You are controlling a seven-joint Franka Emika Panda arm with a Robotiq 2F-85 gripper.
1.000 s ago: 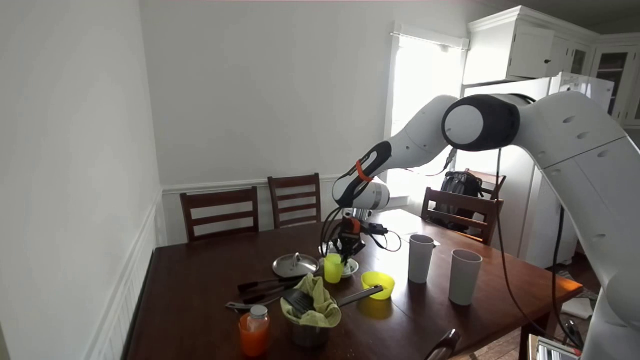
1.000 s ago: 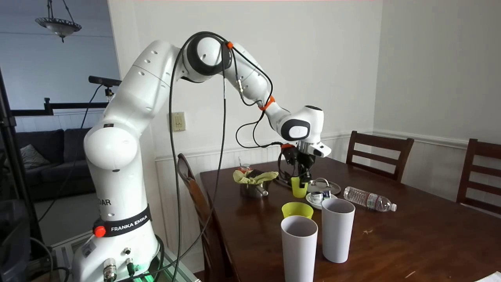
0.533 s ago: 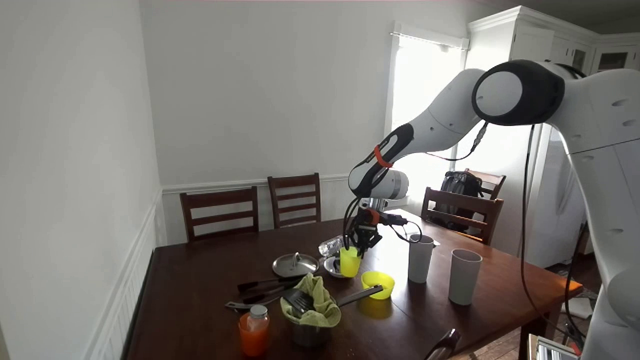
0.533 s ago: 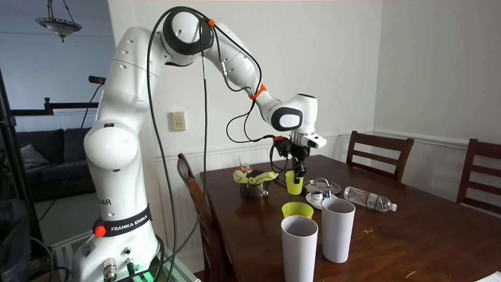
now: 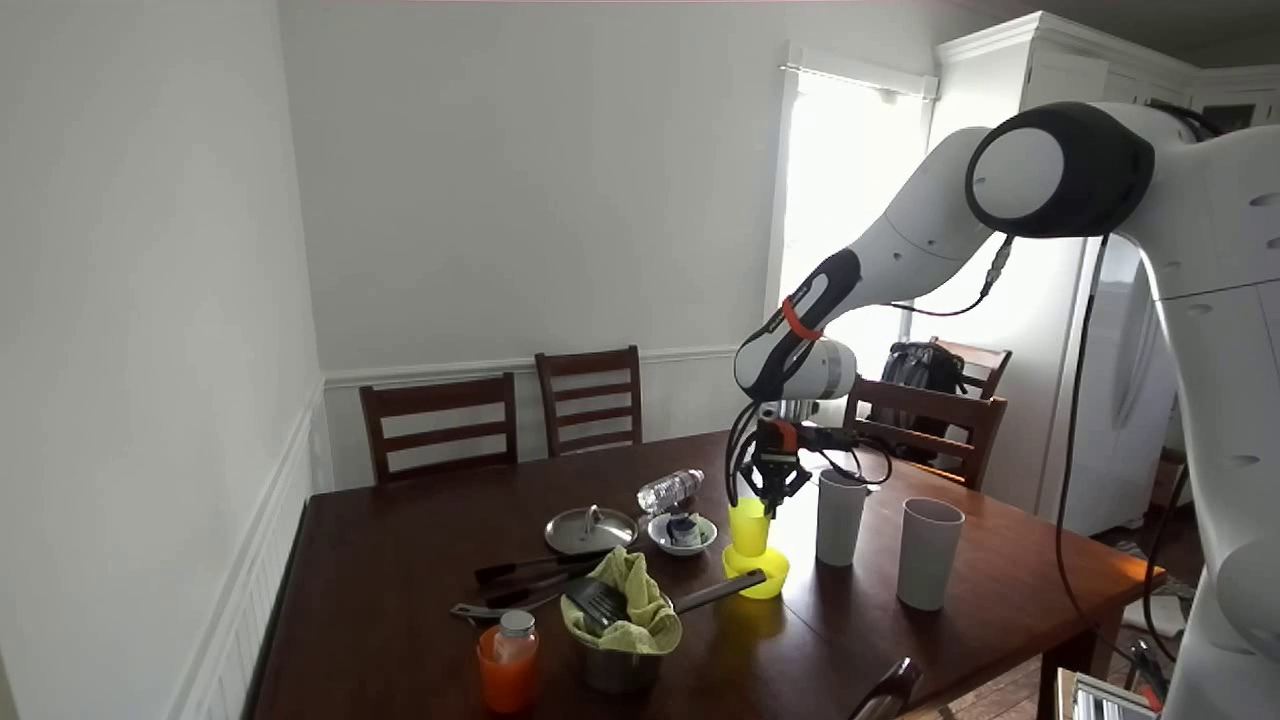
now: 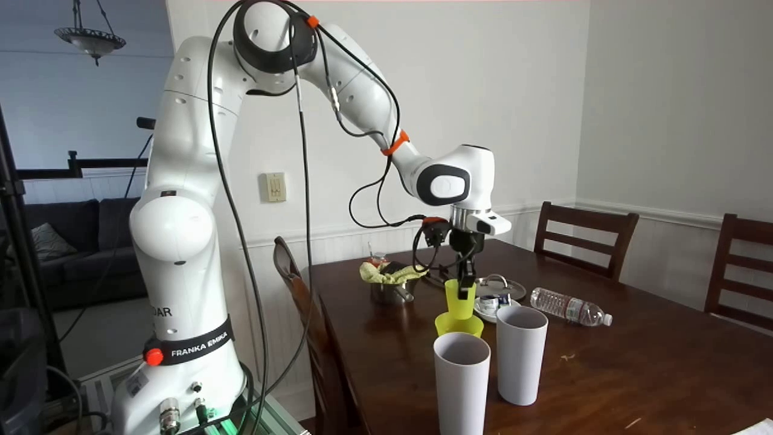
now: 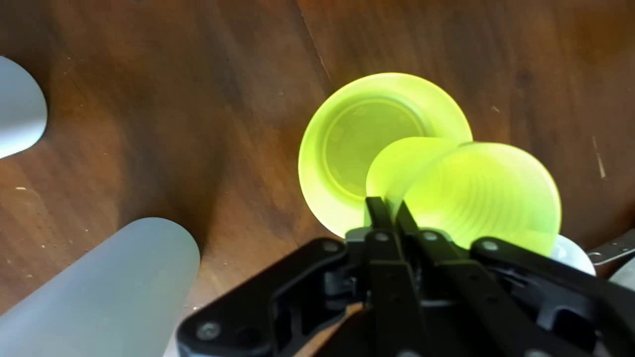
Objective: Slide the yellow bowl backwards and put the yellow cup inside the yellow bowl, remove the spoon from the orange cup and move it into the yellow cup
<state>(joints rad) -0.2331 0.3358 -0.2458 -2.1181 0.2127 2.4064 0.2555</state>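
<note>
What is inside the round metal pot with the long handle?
Inside the pot lies a crumpled green cloth, with a black spatula on it; anything under the cloth is hidden.

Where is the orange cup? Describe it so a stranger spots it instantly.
On the dark table, find the metal pot with a green cloth. In an exterior view, the orange cup stands just left of it. It is orange, unlike the yellow cup and taller grey cups.

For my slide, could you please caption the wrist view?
Gripper pinching the yellow cup by its rim, yellow bowl partly hidden.
</note>
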